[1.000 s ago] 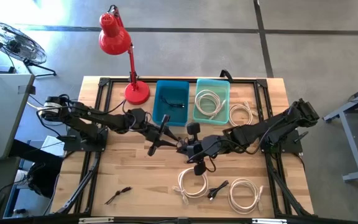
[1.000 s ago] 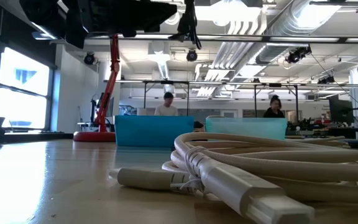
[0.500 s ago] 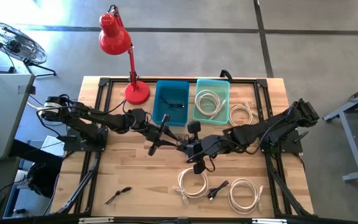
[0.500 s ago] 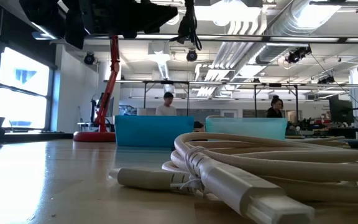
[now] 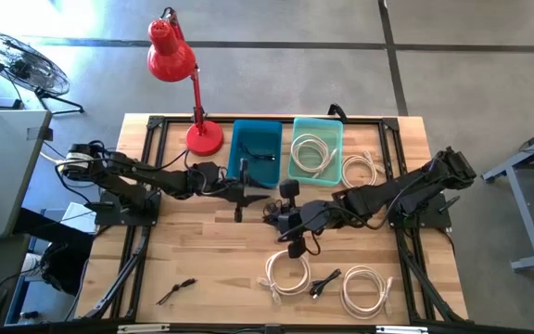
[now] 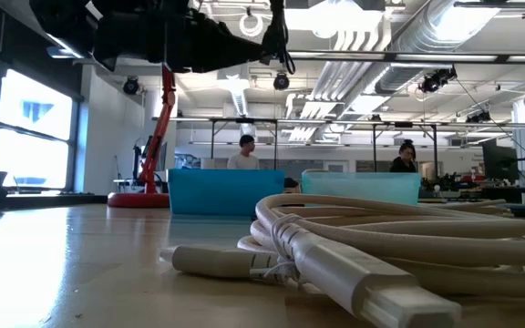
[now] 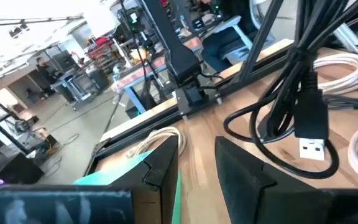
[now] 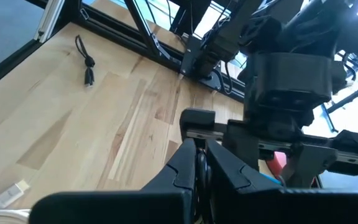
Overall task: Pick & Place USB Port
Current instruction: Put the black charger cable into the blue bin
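No legible text, label, brand, number or sign was found in any view — none on bins, cables, lamp or arms; background room details were too small to read.

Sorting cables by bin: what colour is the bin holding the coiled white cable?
Teal, a light blue-green: the bin holding the white cable. Best seen in the high view.

Arms, mid-worktop
Left end effector (image 5: 240, 193) fingers slightly parted; right end effector (image 5: 276, 221) fingers pressed together; both arms extended inward.
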